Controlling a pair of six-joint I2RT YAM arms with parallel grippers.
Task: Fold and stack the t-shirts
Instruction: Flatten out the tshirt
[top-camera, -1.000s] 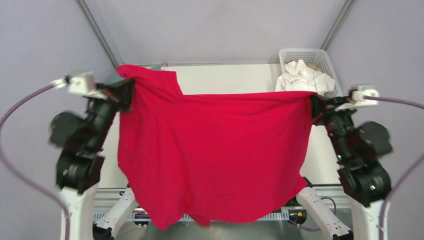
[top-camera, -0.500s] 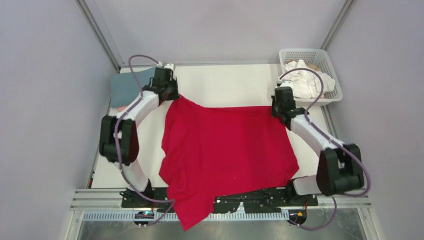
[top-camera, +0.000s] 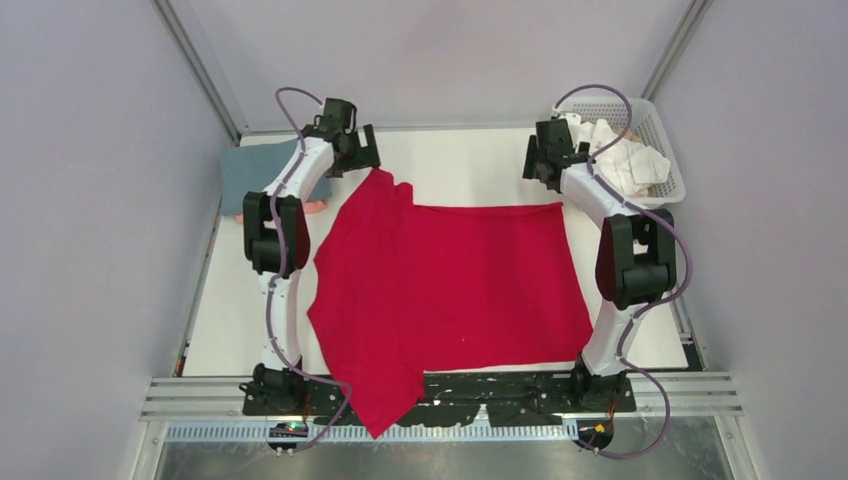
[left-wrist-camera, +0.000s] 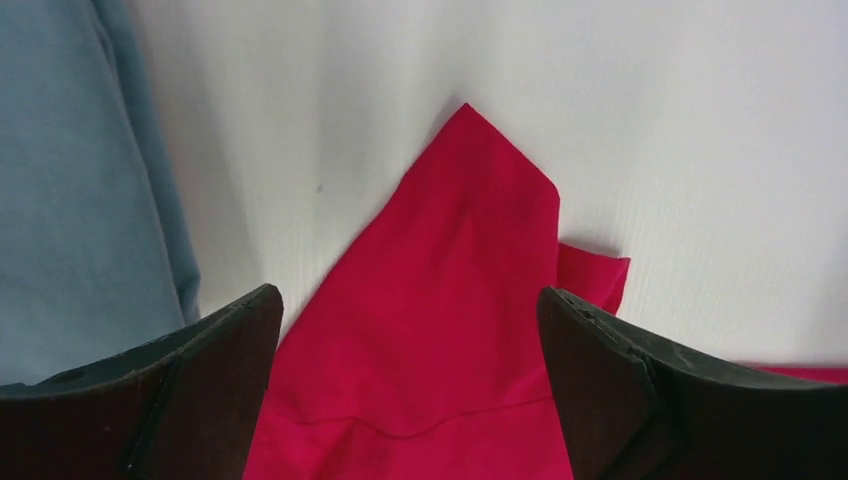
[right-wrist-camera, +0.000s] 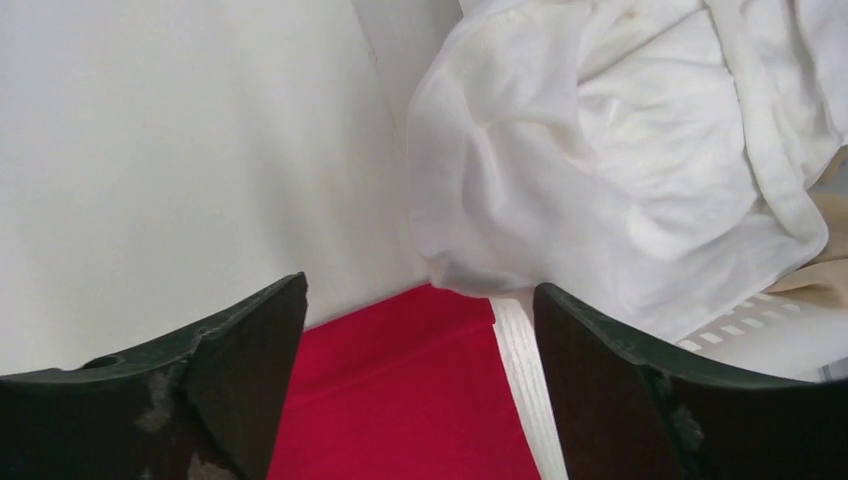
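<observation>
left claw (left-wrist-camera: 408, 300) spread, tip of red shirt (top-camera: 450, 290) between its fingers; right claw (right-wrist-camera: 420, 290) spread, hem corner just beneath it - cloth light, limp - pinch at edges.

The white surface (top-camera: 460, 165) carries a red t-shirt (top-camera: 450, 290) spread flat across its middle. One sleeve is doubled over at the shirt's far-left corner, and the near-left corner hangs past the near edge. At the far left lies a blue-grey t-shirt (top-camera: 250, 175), with a sliver of salmon pink cloth (top-camera: 312, 207) showing at its near side. A white lattice basket (top-camera: 655, 125) sits at the far right corner.
</observation>
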